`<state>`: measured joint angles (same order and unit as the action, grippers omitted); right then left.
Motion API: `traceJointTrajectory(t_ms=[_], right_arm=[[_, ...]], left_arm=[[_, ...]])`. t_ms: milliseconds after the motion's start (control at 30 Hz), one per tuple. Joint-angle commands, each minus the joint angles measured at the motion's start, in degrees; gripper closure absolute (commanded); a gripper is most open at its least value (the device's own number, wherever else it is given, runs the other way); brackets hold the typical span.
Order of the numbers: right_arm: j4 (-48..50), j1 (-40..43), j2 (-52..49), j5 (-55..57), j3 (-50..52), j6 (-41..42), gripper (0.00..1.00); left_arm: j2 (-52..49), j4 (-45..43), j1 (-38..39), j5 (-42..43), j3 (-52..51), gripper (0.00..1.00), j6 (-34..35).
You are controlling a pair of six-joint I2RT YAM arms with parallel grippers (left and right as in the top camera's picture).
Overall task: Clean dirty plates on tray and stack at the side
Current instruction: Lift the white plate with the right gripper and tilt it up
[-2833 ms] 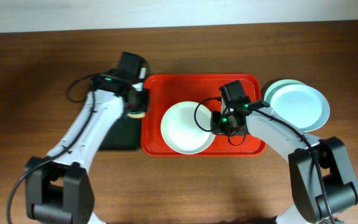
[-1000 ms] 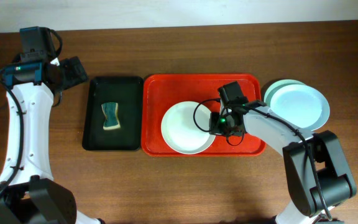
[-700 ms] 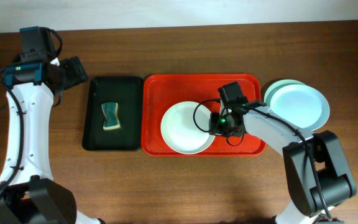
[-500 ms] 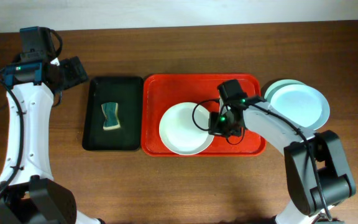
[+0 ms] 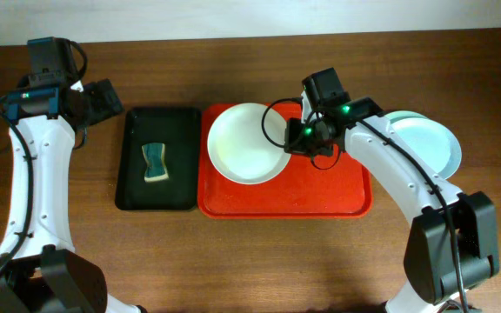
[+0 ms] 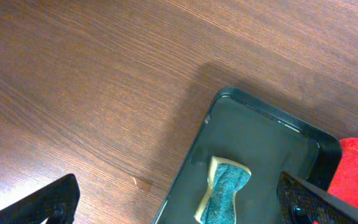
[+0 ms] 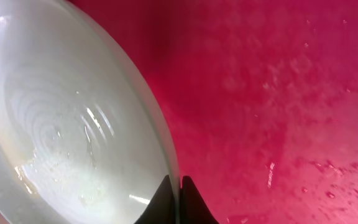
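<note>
My right gripper [image 5: 292, 139] is shut on the right rim of a white plate [image 5: 248, 143], held lifted over the back left part of the red tray [image 5: 329, 191]. In the right wrist view the fingertips [image 7: 166, 196] pinch the plate [image 7: 73, 124] by its rim above the wet tray [image 7: 278, 93]; pale smears show in the plate's hollow. Two pale blue plates [image 5: 420, 146] lie stacked on the table right of the tray. My left gripper [image 5: 103, 100] hangs open and holds nothing, far left of the tray, with its fingers [image 6: 48, 202] wide apart.
A black tray [image 5: 177, 139] lies left of the red one, with a teal and yellow sponge [image 5: 155, 162] in it; the left wrist view shows the same sponge [image 6: 225, 193] and tray [image 6: 260, 137]. Bare wooden table surrounds both trays.
The right gripper has lifted the white plate and carried it back and to the left. Earlier the left arm pulled back from the black tray, leaving the sponge there; it holds still now.
</note>
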<state>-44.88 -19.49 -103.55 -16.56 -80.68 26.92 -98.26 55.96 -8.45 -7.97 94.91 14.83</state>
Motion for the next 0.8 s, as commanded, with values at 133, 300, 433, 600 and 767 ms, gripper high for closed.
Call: traceJointTrajectory(t_ms=[133, 300, 433, 600, 767], right_arm=[[8.61, -8.39, 0.92, 10.97, -1.11, 5.07, 0.96], [16.63, -14.73, -1.55, 19.67, -1.11, 6.60, 0.96], [21.38, -17.77, -3.91, 23.80, -1.11, 6.58, 0.96], [27.56, -20.04, -7.43, 26.01, -1.11, 6.36, 0.96], [32.89, -21.35, -8.37, 29.51, -1.11, 0.72, 0.96]], left_arm=[[-0.31, -0.11, -0.24, -0.26, -0.26, 0.01, 0.79], [-0.31, -0.09, -0.24, -0.24, -0.26, 0.01, 0.79], [-0.31, -0.09, -0.24, -0.24, -0.26, 0.01, 0.79], [-0.31, -0.09, -0.26, -0.24, -0.26, 0.00, 0.79], [-0.31, -0.09, -0.24, -0.24, -0.26, 0.01, 0.79]])
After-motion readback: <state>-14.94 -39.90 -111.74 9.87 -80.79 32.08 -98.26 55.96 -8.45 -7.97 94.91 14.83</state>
